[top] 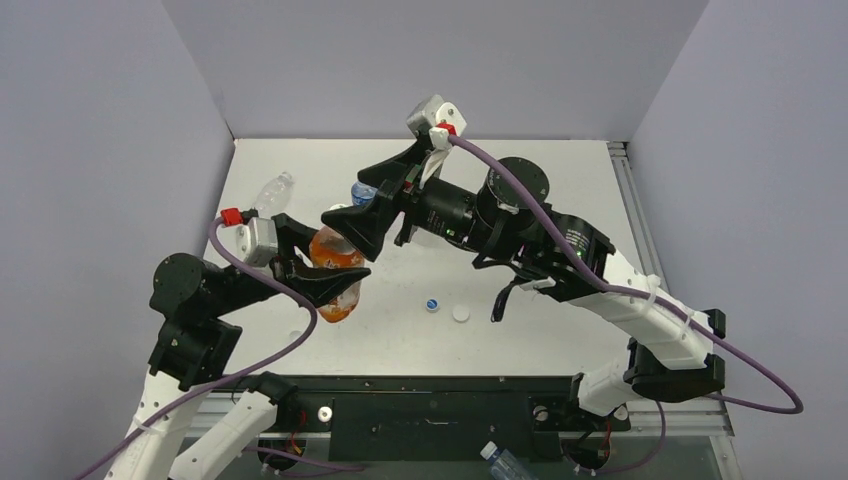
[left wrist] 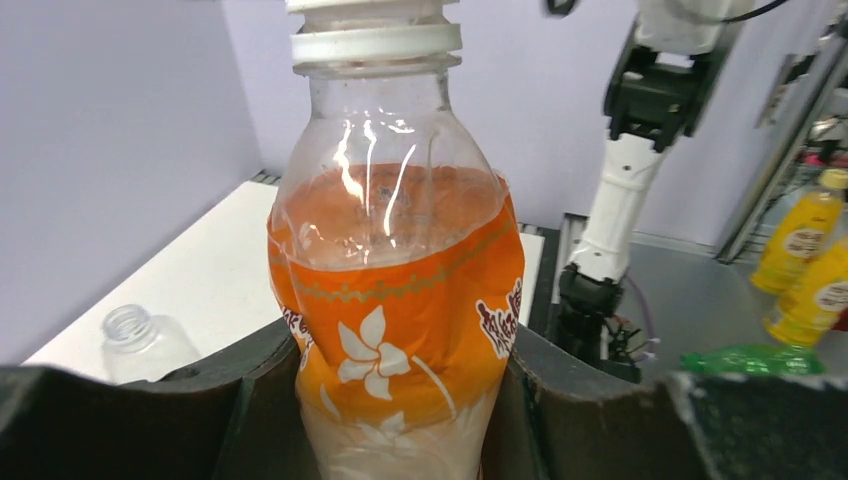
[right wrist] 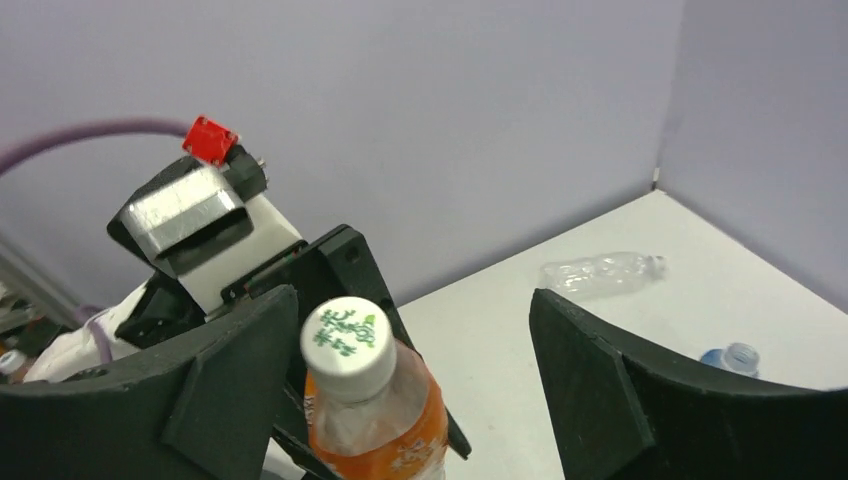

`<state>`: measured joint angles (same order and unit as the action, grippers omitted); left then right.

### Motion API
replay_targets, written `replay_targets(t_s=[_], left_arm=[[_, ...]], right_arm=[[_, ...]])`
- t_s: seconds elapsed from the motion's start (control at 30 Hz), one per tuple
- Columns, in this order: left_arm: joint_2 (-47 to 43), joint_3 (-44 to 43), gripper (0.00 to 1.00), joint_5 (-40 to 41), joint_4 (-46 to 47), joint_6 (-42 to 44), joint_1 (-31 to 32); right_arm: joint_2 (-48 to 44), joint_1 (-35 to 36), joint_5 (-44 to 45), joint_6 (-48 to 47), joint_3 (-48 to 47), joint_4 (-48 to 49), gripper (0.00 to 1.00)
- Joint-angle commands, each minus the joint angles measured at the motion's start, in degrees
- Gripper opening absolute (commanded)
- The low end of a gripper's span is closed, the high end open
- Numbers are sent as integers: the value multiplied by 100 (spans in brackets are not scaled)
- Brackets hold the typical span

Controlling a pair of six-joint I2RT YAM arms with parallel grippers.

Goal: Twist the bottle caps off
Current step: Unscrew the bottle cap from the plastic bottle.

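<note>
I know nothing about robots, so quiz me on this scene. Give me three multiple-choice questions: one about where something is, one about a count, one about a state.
1. Where is the orange bottle?
A. Lying flat on the table
B. Held in the left gripper
C. Standing behind the arms

2. How many loose caps lie on the table?
A. None
B. Two
C. Five

3. The orange bottle's cap is:
A. on the bottle's neck
B. off, lying on the table
C. lifted away by the right arm

Answers:
1 B: the left gripper's fingers press on both sides of the bottle.
2 B: one blue, one white, side by side.
3 A: it sits on the neck between the open fingers of the right gripper.
</note>
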<state>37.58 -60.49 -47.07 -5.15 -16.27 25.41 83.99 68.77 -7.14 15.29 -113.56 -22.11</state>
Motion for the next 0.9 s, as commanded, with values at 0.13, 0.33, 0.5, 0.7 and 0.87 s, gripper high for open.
replay_targets(t_s=[0.13,0.33,0.5,0.7,0.87], left_arm=[[-154,122,0,767,-207,839,17],[-171,134,0,756,-211,836,17],[-145,134,0,762,-185,828,17],[-108,143,0,821,-171,821,17],[-89,158,0,822,-136,786,17]], right_arm=[[697,687,2272,-473,-1440,-691,82],[947,646,2231,-372,-1693,-698,80],[1098,594,1983,-221,-1812,-859,67],[1018,494,1738,-35,-1601,-812,44],[953,350,1456,130,-1471,-751,17]])
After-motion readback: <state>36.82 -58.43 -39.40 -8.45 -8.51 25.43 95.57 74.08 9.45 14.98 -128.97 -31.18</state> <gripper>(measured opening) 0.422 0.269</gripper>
